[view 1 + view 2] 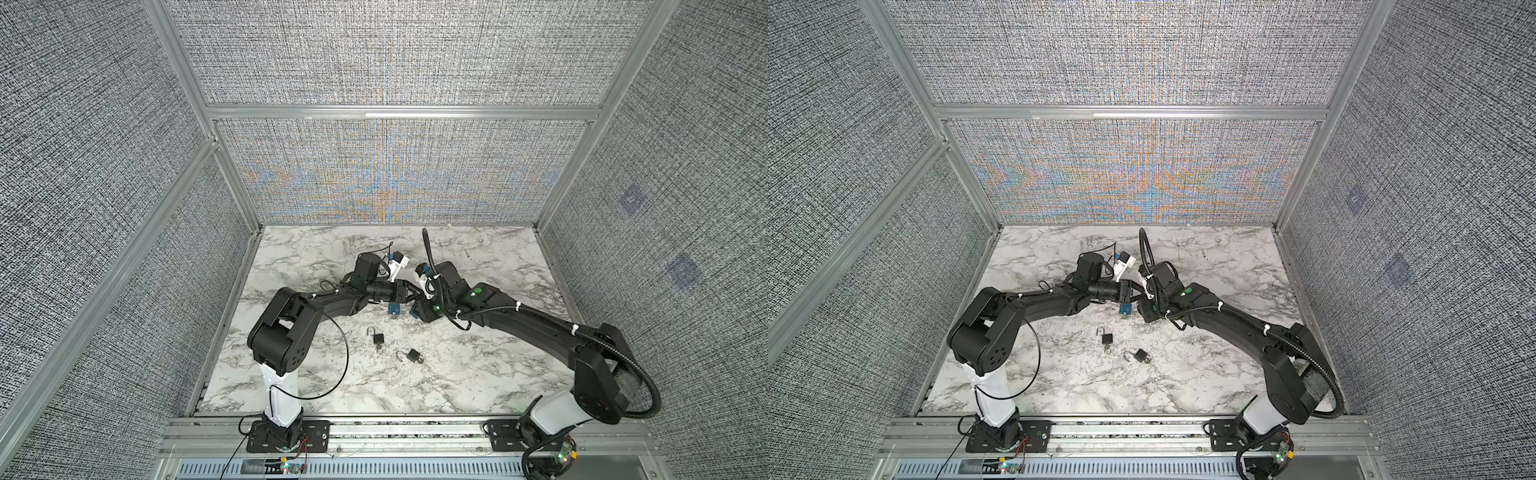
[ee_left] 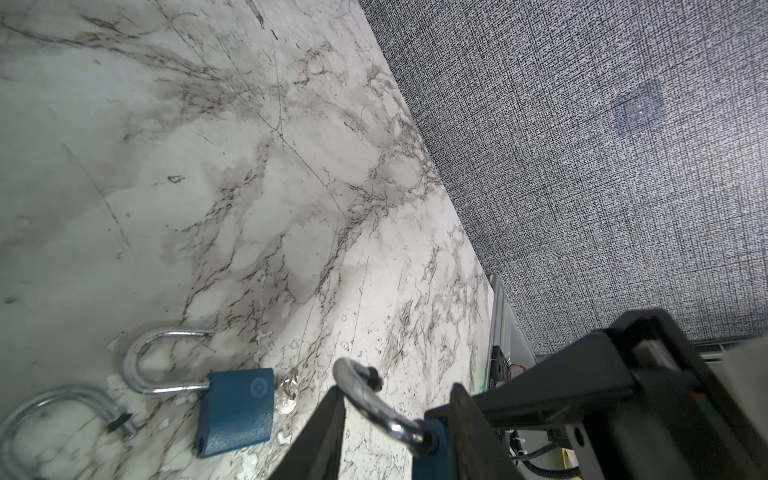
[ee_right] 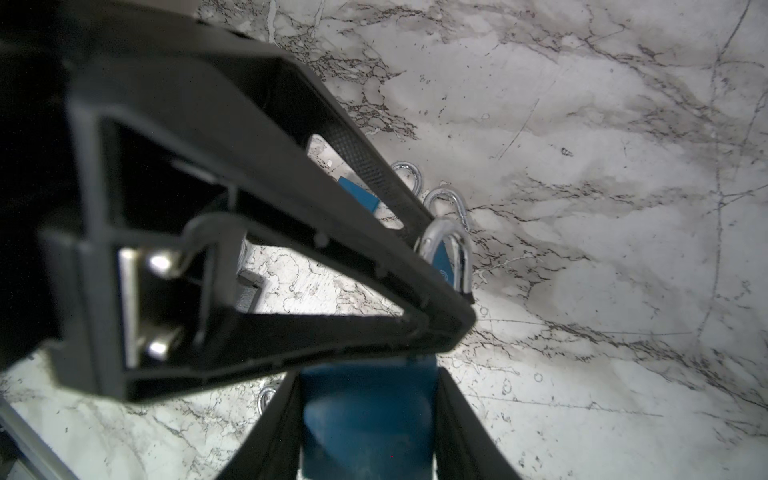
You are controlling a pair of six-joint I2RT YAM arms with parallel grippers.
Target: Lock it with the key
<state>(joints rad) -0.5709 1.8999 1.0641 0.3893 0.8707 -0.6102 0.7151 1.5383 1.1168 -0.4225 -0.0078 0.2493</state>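
My right gripper (image 3: 368, 419) is shut on the body of a blue padlock (image 3: 368, 399), held above the marble table near its middle. Its silver shackle (image 2: 374, 409) stands open, the free end out of the body. My left gripper (image 2: 395, 419) meets it from the left and is closing on the shackle. One left finger (image 2: 320, 432) is at the bend, and the other finger (image 2: 469, 424) sits by the blue body. In both top views the two grippers (image 1: 419, 297) (image 1: 1142, 297) touch tip to tip. The held lock's key is hidden.
Another blue padlock (image 2: 237, 411) (image 1: 394, 309) lies open on the table just below the grippers, a small key (image 2: 286, 397) in its base. A further open blue padlock lies beside it. Two open black padlocks (image 1: 378, 338) (image 1: 413, 354) lie nearer the front edge.
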